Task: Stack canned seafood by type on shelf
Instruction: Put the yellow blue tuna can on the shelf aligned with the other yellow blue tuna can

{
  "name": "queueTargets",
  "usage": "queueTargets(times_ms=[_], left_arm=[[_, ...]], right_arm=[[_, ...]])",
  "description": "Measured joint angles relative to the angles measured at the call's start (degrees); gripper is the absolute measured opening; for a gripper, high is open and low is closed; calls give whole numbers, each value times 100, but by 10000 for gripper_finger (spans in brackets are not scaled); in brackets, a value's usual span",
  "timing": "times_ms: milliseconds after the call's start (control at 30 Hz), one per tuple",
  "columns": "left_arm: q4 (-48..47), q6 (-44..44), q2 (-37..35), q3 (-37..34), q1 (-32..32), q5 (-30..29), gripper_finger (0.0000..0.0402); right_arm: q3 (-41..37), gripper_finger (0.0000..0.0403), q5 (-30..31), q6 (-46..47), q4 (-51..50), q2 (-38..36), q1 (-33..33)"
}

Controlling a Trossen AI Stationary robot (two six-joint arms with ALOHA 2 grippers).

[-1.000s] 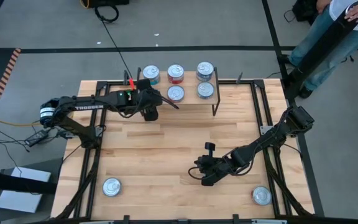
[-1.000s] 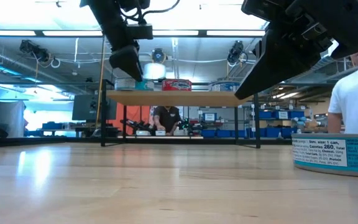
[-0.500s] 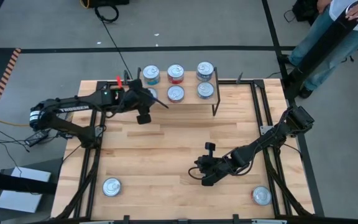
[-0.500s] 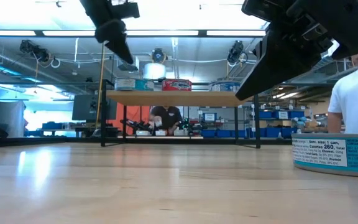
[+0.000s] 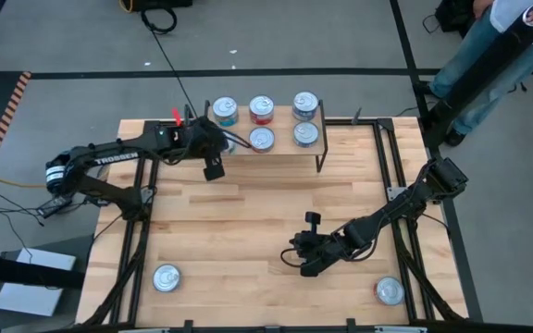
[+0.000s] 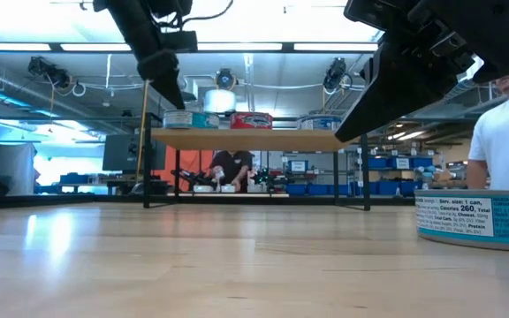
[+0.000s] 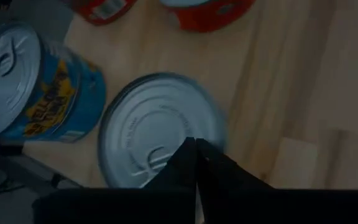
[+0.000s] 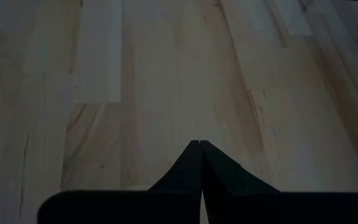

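Since 1.0 s ago the left gripper (image 5: 214,170) has closed with barely a move and now hangs clenched and empty over the shelf's left end, beside a tin (image 7: 160,137) with a silver lid standing free at that corner. In the high view 6 tins show on the shelf at upper centre and 2 on the table: 1 at lower left (image 5: 165,277) and 1 at lower right (image 5: 390,291). The right gripper (image 5: 308,268) waits clenched over bare wood at lower centre.
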Motion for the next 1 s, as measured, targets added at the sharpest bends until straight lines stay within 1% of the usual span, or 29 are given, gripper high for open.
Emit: queueTargets(times_ms=[233, 400, 700, 833, 1000], left_arm=[[143, 110, 256, 11, 255, -212, 5], [408, 169, 365, 11, 258, -231, 4], [441, 314, 369, 32, 244, -214, 4], [462, 481, 177, 75, 51, -201, 4], [450, 482, -193, 68, -393, -210, 4]], right_arm=[[0, 10, 2, 0, -2, 0, 0], [0, 10, 2, 0, -4, 0, 0], [0, 10, 2, 0, -2, 0, 0], [0, 10, 2, -5, -4, 0, 0], [0, 10, 4, -53, -6, 0, 2]])
